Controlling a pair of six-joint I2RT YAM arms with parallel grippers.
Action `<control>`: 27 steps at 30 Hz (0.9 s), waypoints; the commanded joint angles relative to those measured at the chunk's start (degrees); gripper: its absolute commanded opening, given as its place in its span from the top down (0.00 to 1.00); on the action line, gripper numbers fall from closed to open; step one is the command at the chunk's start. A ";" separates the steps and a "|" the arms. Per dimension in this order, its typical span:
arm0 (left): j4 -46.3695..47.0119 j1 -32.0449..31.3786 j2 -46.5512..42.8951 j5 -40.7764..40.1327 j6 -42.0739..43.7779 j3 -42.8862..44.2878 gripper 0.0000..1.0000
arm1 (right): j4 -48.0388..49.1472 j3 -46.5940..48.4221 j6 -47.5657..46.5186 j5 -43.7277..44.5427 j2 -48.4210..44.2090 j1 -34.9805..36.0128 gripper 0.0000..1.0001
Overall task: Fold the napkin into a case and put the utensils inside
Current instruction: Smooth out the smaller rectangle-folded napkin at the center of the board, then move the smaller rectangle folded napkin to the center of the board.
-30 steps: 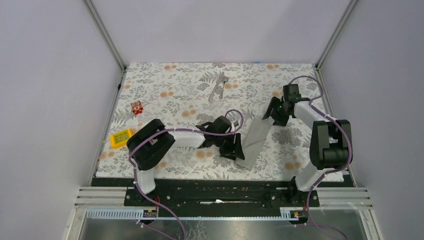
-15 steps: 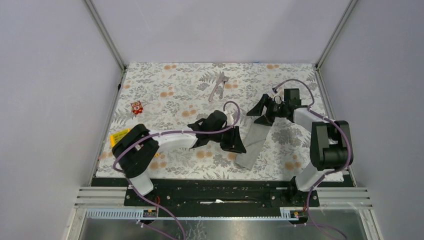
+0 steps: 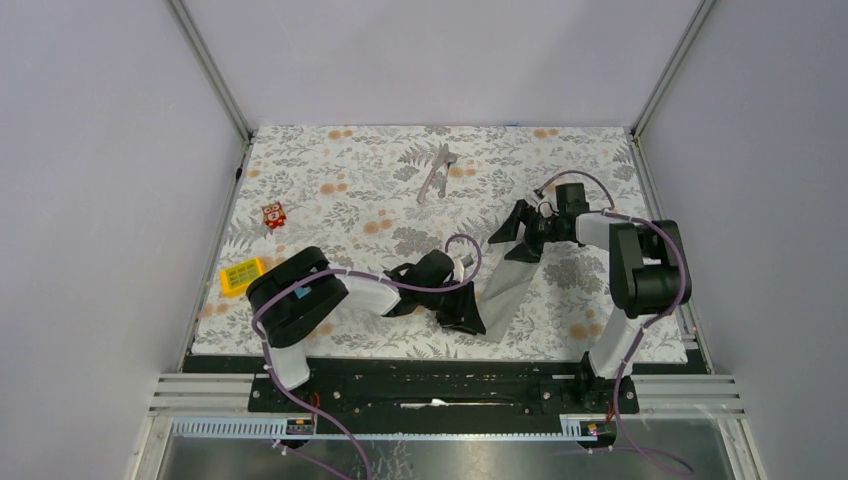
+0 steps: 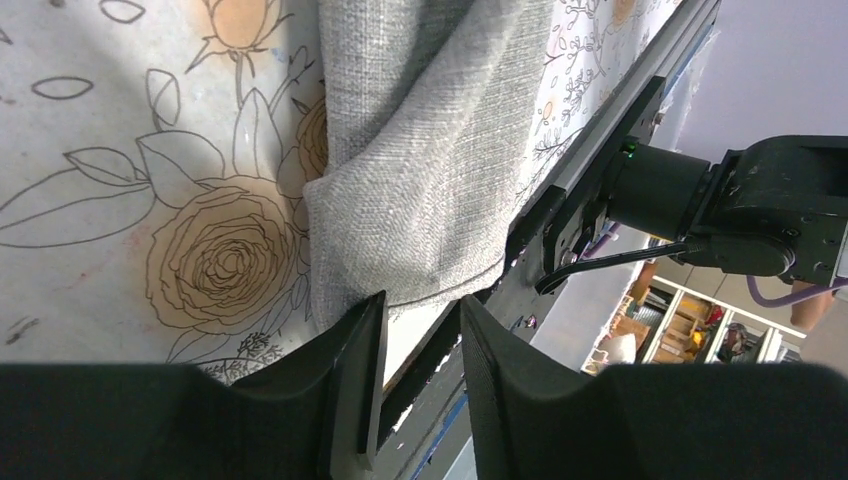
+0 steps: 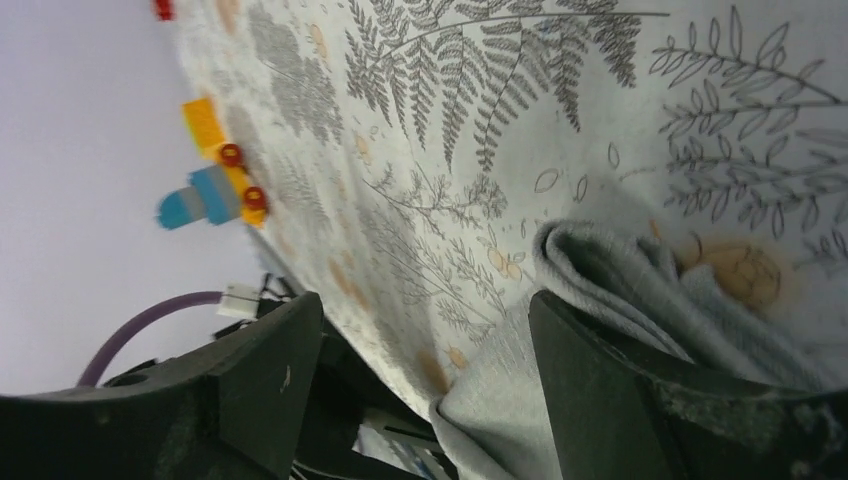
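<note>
The grey napkin (image 3: 508, 284) lies folded into a narrow strip, slanting from mid-table toward the near edge. My left gripper (image 3: 468, 312) sits low at its near end. In the left wrist view the jaws (image 4: 418, 305) stand a narrow gap apart with nothing between them, and the napkin's (image 4: 430, 170) corner lies just past the fingertips. My right gripper (image 3: 510, 232) is at the strip's far end. In the right wrist view it (image 5: 430, 330) is wide open, with the napkin's bunched folds (image 5: 620, 270) by the right finger. The silver utensils (image 3: 437, 172) lie together at the back, apart from both grippers.
The floral tablecloth (image 3: 350, 200) covers the table. A small red toy block (image 3: 274, 214) and a yellow one (image 3: 243, 276) lie at the left. The black rail (image 4: 600, 160) runs just beyond the napkin's near end. Toy blocks (image 5: 215, 185) show far off in the right wrist view.
My left gripper has drawn back toward the near edge, to the napkin's near end. My right gripper has swung left onto the far end. The strip has shifted slightly.
</note>
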 commanded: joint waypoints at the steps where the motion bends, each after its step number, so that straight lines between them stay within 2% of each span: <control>1: -1.66 -0.56 -4.61 -2.79 1.89 0.44 0.57 | -21.97 6.69 -10.52 16.83 -10.93 4.01 0.16; 4: -5.72 -0.56 -10.38 -3.48 3.37 1.92 0.48 | -33.55 9.07 -11.55 27.25 -18.24 8.05 0.13; 7: -10.79 -0.55 -16.66 -4.99 5.32 3.37 0.42 | -40.98 9.53 -9.03 33.60 -24.06 12.71 0.10; 14: -27.03 2.34 -33.09 -13.05 10.43 4.95 0.36 | -47.41 1.60 9.14 44.22 -33.77 28.64 0.03; 19: -33.91 7.21 -44.92 -14.92 11.66 4.49 0.33 | -49.96 -1.21 24.36 53.83 -33.61 42.78 0.04; 22: -37.46 8.09 -48.10 -15.28 12.27 5.60 0.33 | -50.76 -1.29 31.34 58.60 -30.54 48.78 0.05; 27: -39.32 8.14 -51.34 -14.68 11.68 5.06 0.33 | -52.53 1.07 34.56 62.27 -23.31 54.94 0.09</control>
